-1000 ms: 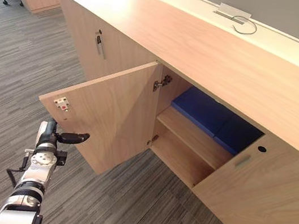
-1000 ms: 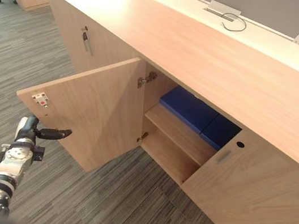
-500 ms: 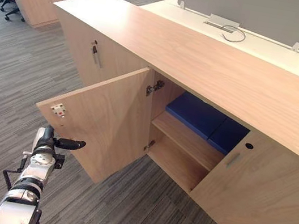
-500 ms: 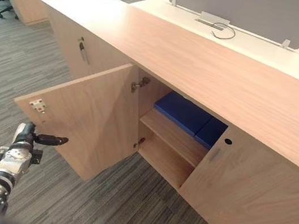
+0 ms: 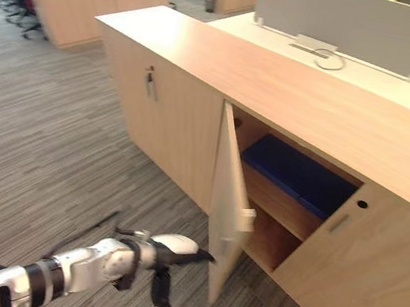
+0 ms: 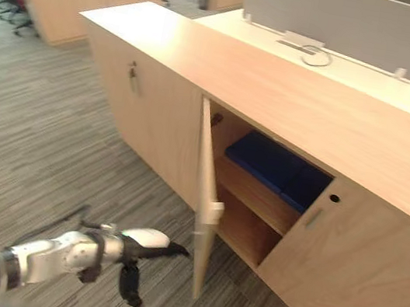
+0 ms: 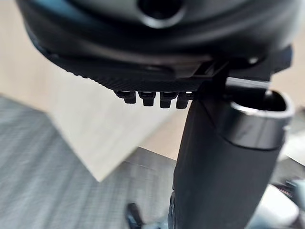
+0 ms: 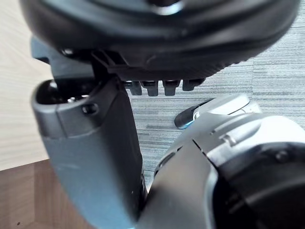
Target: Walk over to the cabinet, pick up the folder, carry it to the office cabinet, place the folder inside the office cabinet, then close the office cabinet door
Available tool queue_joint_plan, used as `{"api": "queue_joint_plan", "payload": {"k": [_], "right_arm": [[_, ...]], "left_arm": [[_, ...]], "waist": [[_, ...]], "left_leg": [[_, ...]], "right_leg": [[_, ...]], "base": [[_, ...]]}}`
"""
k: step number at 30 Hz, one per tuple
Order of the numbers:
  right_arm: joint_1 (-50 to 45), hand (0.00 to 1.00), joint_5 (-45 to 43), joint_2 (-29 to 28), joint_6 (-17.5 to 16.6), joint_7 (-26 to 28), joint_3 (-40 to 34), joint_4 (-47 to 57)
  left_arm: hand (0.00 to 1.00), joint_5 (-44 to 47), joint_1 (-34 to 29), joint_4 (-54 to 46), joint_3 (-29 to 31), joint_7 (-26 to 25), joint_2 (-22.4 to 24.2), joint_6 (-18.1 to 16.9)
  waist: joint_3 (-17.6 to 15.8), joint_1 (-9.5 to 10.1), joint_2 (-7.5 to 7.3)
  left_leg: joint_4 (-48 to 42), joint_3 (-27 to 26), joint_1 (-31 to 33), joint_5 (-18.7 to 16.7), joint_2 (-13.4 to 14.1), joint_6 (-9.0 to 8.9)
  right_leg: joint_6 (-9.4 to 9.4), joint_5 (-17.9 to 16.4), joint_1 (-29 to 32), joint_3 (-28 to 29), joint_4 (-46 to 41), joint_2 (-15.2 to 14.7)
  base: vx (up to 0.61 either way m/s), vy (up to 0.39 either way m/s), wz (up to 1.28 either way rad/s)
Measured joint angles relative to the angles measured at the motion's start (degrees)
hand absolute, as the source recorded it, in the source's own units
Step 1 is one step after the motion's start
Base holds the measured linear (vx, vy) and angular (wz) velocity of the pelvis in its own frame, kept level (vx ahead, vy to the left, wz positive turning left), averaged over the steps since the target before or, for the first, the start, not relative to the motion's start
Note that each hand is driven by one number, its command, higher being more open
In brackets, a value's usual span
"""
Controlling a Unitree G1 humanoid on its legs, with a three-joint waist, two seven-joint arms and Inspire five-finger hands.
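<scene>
One left hand (image 5: 174,244), fingers straight, pointed at the half-open door (image 5: 226,204), likely to push it shut; folder (image 5: 299,177) lay on upper shelf (image 5: 279,205).

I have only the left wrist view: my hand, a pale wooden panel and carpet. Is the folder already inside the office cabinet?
Observer: Yes. The blue folder lies flat on the upper shelf inside the office cabinet.
Operator: How does the door stand?
Observer: The door is about half open and shows nearly edge-on in the head views.
Operator: Where is my left hand relative to it?
Observer: The left hand is low, on the door's outer side. Its straight fingers point at the door's lower part. I cannot tell whether they touch it.
</scene>
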State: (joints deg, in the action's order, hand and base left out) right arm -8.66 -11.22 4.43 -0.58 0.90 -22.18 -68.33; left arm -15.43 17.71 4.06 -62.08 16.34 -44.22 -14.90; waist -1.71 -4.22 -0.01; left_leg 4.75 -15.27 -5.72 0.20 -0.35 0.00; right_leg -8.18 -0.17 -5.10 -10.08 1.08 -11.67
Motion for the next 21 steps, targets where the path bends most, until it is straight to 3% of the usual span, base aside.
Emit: {"api": "queue_joint_plan", "payload": {"k": [3,8,11,13,14,15,17,18,20,21], "right_arm": [[0.44,1.0,0.0,0.11,-0.08,0.24,0.99,-0.06],[0.7,1.0,2.16,2.31,-0.11,0.6,5.12,-0.08],[1.06,1.0,2.17,2.65,-0.08,0.66,6.21,0.02],[1.29,1.0,2.13,2.7,-0.18,0.59,8.43,0.41],[1.39,1.0,2.1,2.62,-0.34,0.58,8.79,0.62],[1.79,1.0,2.07,2.96,-0.73,0.82,8.84,1.14],[2.8,1.0,2.1,3.16,-0.76,0.81,8.85,1.26],[3.5,1.0,2.24,2.89,-0.76,0.73,8.63,1.29],[3.88,1.0,2.44,2.46,-0.69,0.65,7.48,1.17],[3.97,1.0,2.43,1.94,-0.62,0.31,6.32,1.24]], "left_arm": [[1.0,-0.37,1.4,-6.39,-1.76,1.51,2.42,-4.87],[1.0,-0.73,1.86,-7.86,-1.65,1.2,2.87,-4.93],[1.0,-0.92,1.18,-7.49,-1.57,0.13,2.99,-4.92],[1.0,-0.92,-2.21,-4.28,1.42,-0.42,5.24,-5.03],[1.0,-0.93,-4.05,-1.46,3.82,-0.81,7.46,-5.0],[1.0,-1.0,-7.19,4.43,9.06,-1.58,12.15,-4.34],[1.0,-1.05,-10.82,10.31,15.55,-2.66,17.01,-2.53],[1.0,-0.98,-14.28,16.5,23.11,-3.58,21.48,-1.12],[1.0,0.63,-18.08,21.87,32.81,-4.97,25.98,1.19],[1.0,3.63,-20.59,26.34,41.13,-6.48,29.73,2.73]], "waist": [[0.09,-0.45,0.49],[1.41,-0.54,2.53],[0.35,-0.92,2.5],[-0.45,-1.9,1.74],[-0.91,-2.38,1.67],[-2.6,-2.46,2.59],[-4.84,-2.33,3.14],[-6.23,-1.76,2.44],[-7.2,-0.61,1.93],[-7.81,-0.11,1.15]], "left_leg": [[0.02,0.0,-0.06,-0.3,0.05,-0.02],[0.14,0.4,-0.2,-0.43,0.44,-0.21],[-0.07,0.76,-1.88,-0.54,0.54,-0.35],[-6.05,1.25,0.08,-3.71,1.42,-0.7],[-12.12,1.56,3.27,-6.82,2.64,-1.08],[-23.25,1.75,7.88,-11.97,6.28,-1.47],[-30.26,1.61,9.29,-13.9,9.28,-2.09],[-35.75,2.15,10.91,-13.31,10.69,-2.33],[-40.11,4.99,12.46,-11.89,10.6,-1.42],[-40.44,9.73,13.48,-13.38,8.52,-1.83]], "right_leg": [[0.03,0.04,-0.04,0.16,-0.05,0.04],[0.47,-0.22,-0.17,-0.27,-0.5,0.4],[1.25,-0.73,-2.19,-0.89,-0.41,0.49],[2.39,-1.49,-3.07,-1.15,-0.84,0.6],[2.39,-2.48,-2.65,-1.24,-1.82,1.0],[1.96,-3.97,-1.16,-0.64,-4.56,2.84],[2.48,-5.21,-0.75,1.24,-6.73,4.43],[2.84,-5.97,0.34,4.0,-8.41,5.4],[3.07,-6.08,1.68,7.47,-9.54,5.76],[3.32,-5.98,2.42,10.45,-9.96,5.63]], "base": [[0.02,0.005,-0.03],[0.0,-0.013,0.05],[-0.02,-0.025,0.05],[-0.05,-0.047,0.1],[-0.11,-0.089,0.02],[-0.12,-0.088,-0.1],[-0.09,-0.044,-0.51],[-0.06,-0.035,-0.97],[-0.02,-0.033,-1.04],[0.04,0.04,-1.21]]}}
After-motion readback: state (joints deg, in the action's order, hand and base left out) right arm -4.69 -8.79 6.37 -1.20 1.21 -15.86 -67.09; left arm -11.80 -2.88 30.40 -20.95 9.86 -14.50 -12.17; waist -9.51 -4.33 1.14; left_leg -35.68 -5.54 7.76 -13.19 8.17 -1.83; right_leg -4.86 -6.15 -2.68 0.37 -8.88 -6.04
